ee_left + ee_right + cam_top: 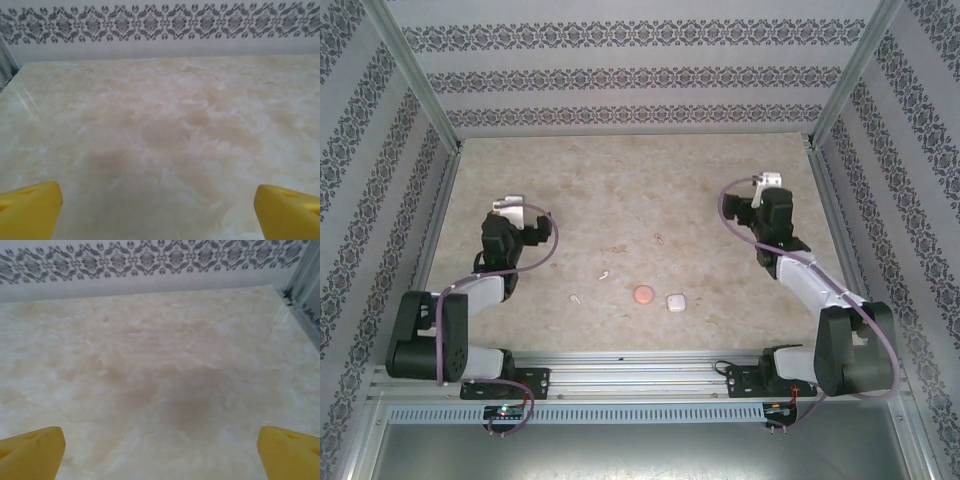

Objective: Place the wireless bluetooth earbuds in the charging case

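Presently the left claw (158,200) stands spread wide, its yellow fingers (30,210) at the lower corners of its wrist view. Bare desk (650,180) lies between them and it pinches nothing. The right claw (161,440) is likewise spread and empty over bare desk. From above, both arms sit out toward the sides, well apart from the task items.

The earbuds (603,273) lie loose on the desk, left of centre toward the near edge. I make out two pale beans, the second (575,298) nearer the left arm. A further speck beyond them is too small to call. Just right of them is a pink disc (643,294), and close beside that a white block (676,302). I cannot tell which of the two is the case.

Risks, in my judgement:
- The earbuds are tiny and nearly the colour of the marbled desk, so a descent could land off target.
- Wide fingers closing on so small a piece could flick it away or let it roll out.
- A light case may skid when an earbud is pressed in, unless the other claw steadies it.
- An earbud turned the wrong way would not seat.

Containers: I cannot tell whether either candidate is open. I see nothing lodged in either, and both earbuds lie outside.
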Robot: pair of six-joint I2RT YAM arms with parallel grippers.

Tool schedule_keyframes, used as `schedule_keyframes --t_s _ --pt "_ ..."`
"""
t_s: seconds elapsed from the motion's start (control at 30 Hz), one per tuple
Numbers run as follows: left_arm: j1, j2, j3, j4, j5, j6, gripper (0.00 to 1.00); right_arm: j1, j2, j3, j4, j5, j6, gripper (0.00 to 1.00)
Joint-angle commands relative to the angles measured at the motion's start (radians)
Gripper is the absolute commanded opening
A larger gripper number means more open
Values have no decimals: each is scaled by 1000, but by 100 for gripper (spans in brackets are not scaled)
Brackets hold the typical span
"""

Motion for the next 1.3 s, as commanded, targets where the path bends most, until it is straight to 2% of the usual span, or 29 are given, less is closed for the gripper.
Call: schedule_keyframes --t_s 0.0,0.1,0.17,0.3,0.43,0.5,0.7,0.83,0.97,1.27 --pt "8 -51 115 -261 116 -65 94 95 -15 113 -460 42 124 98" --pt "-18 -34 208 -418 205 -127 87 224 -11 186 -649 61 198 98" --pt "-60 -17 234 -483 240 -149 85 301 -2 208 -724 49 261 93" --pt "-182 4 236 -545 267 -157 84 397 45 196 -790 -59 343 81" --pt "-257 35 267 -645 294 -152 83 481 84 215 -916 -68 418 79" --pt "-289 48 268 -667 310 -123 88 519 77 199 -931 -84 471 79" --pt "-366 26 212 -606 298 -15 100 609 89 158 -908 -144 571 81" --pt "-408 -39 120 -438 347 71 100 626 130 159 -902 -163 570 79" --pt "-420 -56 128 -454 442 152 98 629 159 166 -917 -162 583 78" --pt "-449 -74 108 -398 539 223 97 671 237 174 -899 -152 593 77"
